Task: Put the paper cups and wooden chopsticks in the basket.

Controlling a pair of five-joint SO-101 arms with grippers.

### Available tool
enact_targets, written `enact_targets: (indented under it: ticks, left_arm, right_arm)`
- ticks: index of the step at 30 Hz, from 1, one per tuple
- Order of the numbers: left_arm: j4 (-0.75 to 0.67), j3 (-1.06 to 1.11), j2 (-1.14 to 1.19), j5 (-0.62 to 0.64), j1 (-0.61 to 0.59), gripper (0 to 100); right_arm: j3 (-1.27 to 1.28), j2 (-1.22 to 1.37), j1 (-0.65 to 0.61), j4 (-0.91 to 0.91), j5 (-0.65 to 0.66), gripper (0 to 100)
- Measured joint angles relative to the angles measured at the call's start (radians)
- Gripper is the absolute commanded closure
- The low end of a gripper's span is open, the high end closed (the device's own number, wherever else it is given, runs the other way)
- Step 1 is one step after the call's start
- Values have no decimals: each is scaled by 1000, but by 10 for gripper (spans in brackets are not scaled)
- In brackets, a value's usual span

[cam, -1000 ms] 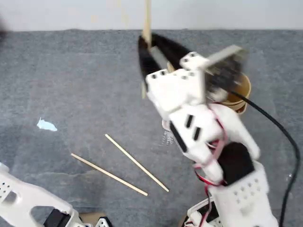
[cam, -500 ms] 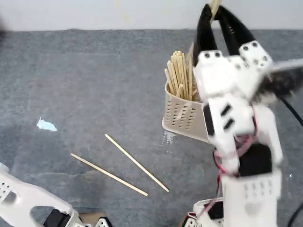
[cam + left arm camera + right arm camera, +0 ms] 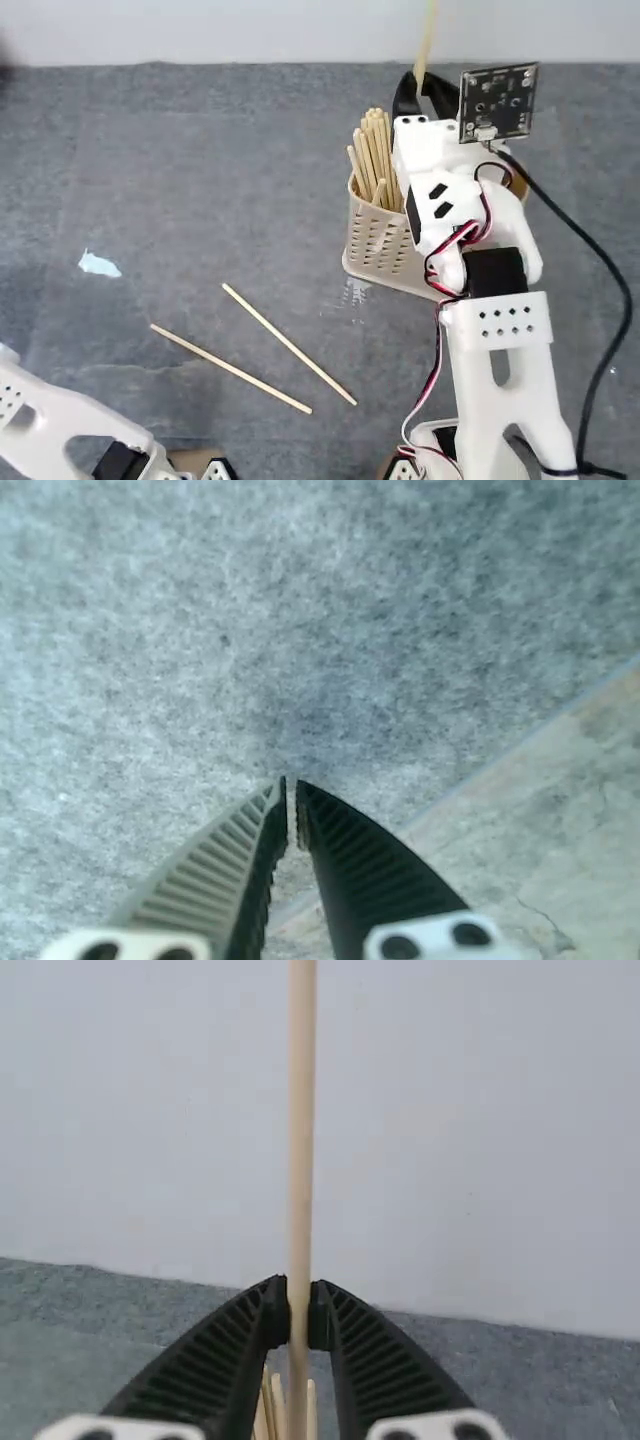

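Observation:
My right gripper (image 3: 298, 1318) is shut on a wooden chopstick (image 3: 301, 1140) that stands upright. In the high view that gripper (image 3: 418, 88) hovers over the cream basket (image 3: 385, 250), and the held chopstick (image 3: 424, 40) rises past the frame's top. Several chopsticks (image 3: 373, 160) stand bundled inside the basket. A paper cup (image 3: 519, 180) peeks out behind the arm, inside the basket. Two loose chopsticks (image 3: 288, 343) (image 3: 229, 369) lie on the grey mat at the lower left. My left gripper (image 3: 291, 790) is shut on nothing, pointing down at the mat; its arm (image 3: 60, 430) sits at the lower left corner.
A small light-blue scrap (image 3: 98, 264) lies on the mat at the left. The grey mat (image 3: 180, 170) ends at a pale wall along the back. A bare tabletop strip (image 3: 560, 810) borders the mat near my left gripper. A black cable (image 3: 590, 300) runs along the right arm.
The right arm has swung rightward with the chopstick, uncovering the basket and its bundle. The left arm and the loose chopsticks stayed put.

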Motion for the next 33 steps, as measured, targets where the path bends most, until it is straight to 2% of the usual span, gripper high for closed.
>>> enact_targets:
  ticks: [6,12,20,22,27,33]
  left_arm:
    - [0,0,0,0,0,987]
    - [0,0,0,0,0,987]
    - [0,0,0,0,-6,987]
    - [0,0,0,0,-17,987]
    - [0,0,0,0,-20,987]
    - [0,0,0,0,-20,987]
  right_arm:
    - [-29,0,-9,104,0,833]
    - [-180,-3,-97,285,0,833]
    - [-241,-3,-376,738,0,833]
    - [-216,-3,-450,802,0,833]
    - [-48,-3,-600,793,0,833]
    - [196,55,-755,631,0,834]
